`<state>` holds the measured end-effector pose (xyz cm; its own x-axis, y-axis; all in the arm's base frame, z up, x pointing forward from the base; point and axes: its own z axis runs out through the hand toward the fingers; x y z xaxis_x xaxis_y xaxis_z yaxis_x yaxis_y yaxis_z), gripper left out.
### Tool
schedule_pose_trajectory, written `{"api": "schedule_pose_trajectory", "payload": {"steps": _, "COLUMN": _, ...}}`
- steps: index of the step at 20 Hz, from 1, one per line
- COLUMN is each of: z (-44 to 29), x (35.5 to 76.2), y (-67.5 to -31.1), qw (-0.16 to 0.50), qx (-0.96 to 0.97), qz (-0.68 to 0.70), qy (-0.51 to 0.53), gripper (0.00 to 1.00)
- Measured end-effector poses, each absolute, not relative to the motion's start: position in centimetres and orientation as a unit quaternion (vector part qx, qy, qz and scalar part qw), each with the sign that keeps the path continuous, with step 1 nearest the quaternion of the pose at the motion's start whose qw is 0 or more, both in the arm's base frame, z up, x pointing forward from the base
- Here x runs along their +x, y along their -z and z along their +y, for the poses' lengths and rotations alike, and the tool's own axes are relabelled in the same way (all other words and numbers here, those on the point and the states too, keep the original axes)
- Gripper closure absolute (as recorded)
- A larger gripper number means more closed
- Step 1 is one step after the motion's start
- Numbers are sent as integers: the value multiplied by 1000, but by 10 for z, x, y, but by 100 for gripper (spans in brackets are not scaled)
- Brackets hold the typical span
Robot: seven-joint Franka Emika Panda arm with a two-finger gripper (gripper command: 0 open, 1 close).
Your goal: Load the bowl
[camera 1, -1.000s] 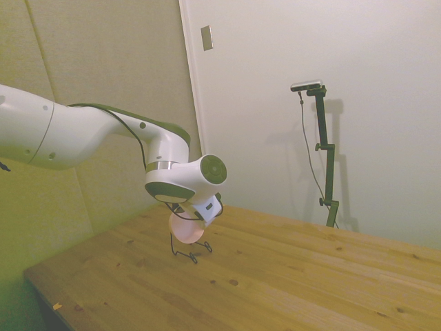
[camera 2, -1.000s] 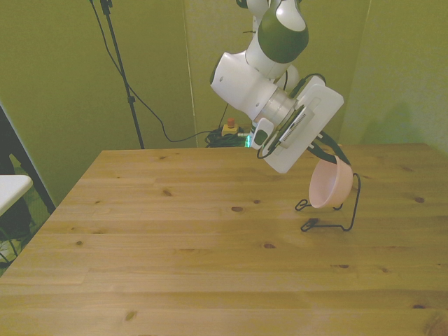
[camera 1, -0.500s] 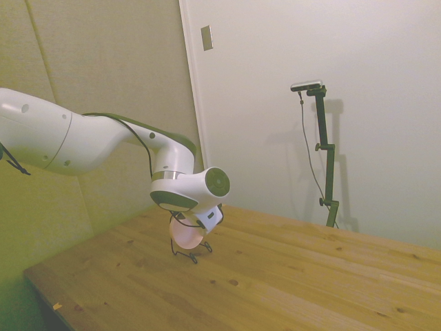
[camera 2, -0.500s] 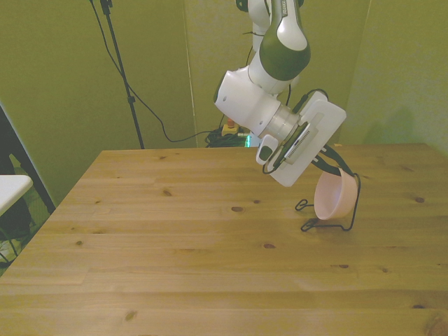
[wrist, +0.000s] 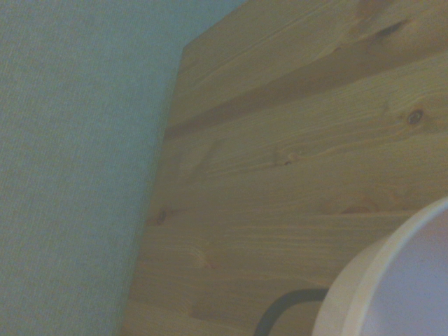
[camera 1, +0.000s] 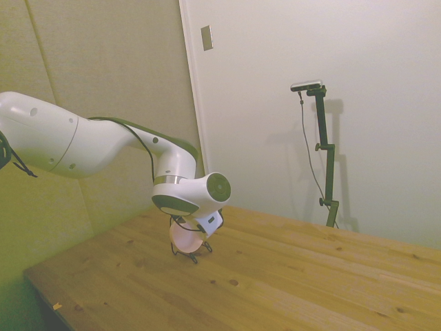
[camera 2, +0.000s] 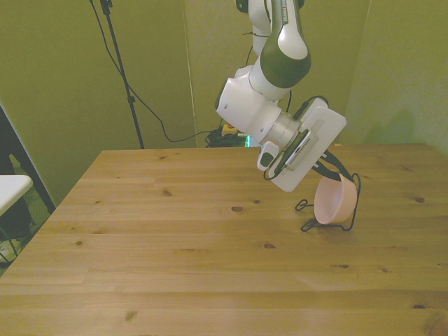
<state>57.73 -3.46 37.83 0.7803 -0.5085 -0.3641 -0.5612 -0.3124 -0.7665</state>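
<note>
Tipping on edge at the rack [camera 2: 348, 210], near the counter's [camera 2: 175, 266] far corner on the front view's right: the bowl [camera 2: 333, 201], pale pink, its rim turned sideways and its lower curve sitting among the thin black wires. Leaning against the tall wire loop behind it, by the look of the front view. Showing in the side view only as a pink patch [camera 1: 187, 236] under the wrist, above the wire feet [camera 1: 189, 252].

Hanging at the bowl's upper rim: the claw [camera 2: 329, 166]. Mostly hiding behind the white wrist block in the side view, but closed on the rim.

Catching, from the wrist view, a pale curved rim [wrist: 364, 280] close by, a dark wire bend [wrist: 280, 308] beside it, and bare planks [wrist: 294, 140] beyond.

Judging the bowl as light, stiff and smooth plastic: unlikely to break, but prone to slipping or swivelling in a pinch, and easily knocked out of the wires. Best taken across the rim wall, one finger inside and one outside, near the top of the tilt. Letting go calling for a gentle opening and a straight retreat, avoiding snagging the light rack.
</note>
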Motion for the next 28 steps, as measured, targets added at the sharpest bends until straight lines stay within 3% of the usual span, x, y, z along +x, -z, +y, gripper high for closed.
{"api": "schedule_pose_trajectory", "payload": {"steps": 12, "z": -29, "x": 578, "y": -380, "qw": 489, "qx": -808, "qz": 327, "qy": -27, "gripper": 0}}
{"api": "schedule_pose_trajectory", "payload": {"steps": 18, "z": -57, "x": 565, "y": -403, "qw": 483, "qx": -808, "qz": 338, "qy": -1, "gripper": 0}}
{"api": "schedule_pose_trajectory", "payload": {"steps": 28, "z": -118, "x": 517, "y": -449, "qw": 348, "qx": -812, "qz": 459, "qy": 94, "gripper": 0}}
